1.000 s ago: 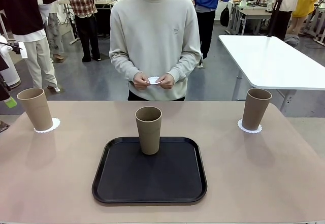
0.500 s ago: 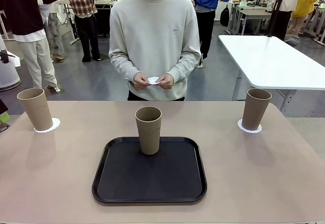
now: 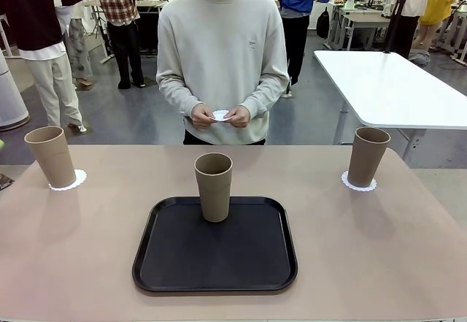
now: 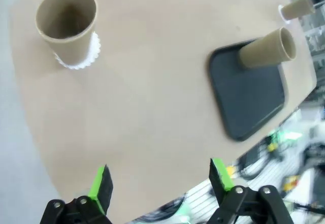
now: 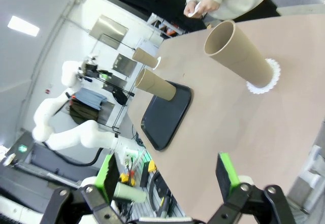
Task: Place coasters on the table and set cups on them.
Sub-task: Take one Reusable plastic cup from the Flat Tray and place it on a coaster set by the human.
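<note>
Our left hand and right hand hang released, empty. Once the person's coaster lands, we should grip the frame-center cup mid-body and seat it squarely.

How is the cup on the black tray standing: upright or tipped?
Upright. The cup rests on its narrow base on the tray, open rim facing up.

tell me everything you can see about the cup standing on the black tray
The middle cup is a tall, tapered tumbler, matte tan-brown, with no handle and wider at its open rim. No contents are visible. It stands upright, its base straight on the black tray, centred near the tray's far edge. Nothing else touches it.
</note>
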`<state>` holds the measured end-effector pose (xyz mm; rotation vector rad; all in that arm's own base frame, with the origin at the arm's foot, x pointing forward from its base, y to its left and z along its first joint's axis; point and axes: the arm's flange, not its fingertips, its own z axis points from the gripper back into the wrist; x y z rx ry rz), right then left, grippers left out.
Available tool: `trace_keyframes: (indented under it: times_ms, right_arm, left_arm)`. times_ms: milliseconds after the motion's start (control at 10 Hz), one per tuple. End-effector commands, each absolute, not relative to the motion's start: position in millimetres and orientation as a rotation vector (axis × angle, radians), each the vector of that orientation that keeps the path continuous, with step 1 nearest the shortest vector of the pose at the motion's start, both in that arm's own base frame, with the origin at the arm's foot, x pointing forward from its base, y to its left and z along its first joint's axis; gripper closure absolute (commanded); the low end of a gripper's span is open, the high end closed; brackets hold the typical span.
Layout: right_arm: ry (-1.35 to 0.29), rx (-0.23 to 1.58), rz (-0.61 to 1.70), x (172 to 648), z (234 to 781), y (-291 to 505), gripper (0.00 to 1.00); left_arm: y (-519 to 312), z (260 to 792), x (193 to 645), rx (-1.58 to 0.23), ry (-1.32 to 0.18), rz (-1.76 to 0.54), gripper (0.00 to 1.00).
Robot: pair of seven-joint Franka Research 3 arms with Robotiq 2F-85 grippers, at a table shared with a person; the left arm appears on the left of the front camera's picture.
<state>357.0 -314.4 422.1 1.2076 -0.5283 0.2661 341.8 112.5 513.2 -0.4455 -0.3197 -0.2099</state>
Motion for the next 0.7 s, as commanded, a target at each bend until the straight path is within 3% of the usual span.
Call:
trace_keyframes:
  times_ms: [0, 400, 600]
  right_arm:
    - [-0.524, 1.211, 0.261, 357, 422, -313, 0.00]
    - [-0.524, 1.211, 0.261, 357, 422, -313, 0.00]
    - [-0.524, 1.211, 0.261, 357, 422, -313, 0.00]
  left_arm:
    - [151, 532, 337, -0.740, -0.440, -0.001, 0.00]
    - [249, 532, 308, -0.990, -0.438, 0.044, 0.00]
    - [278, 509, 308, -1.028, -0.291, 0.042, 0.00]
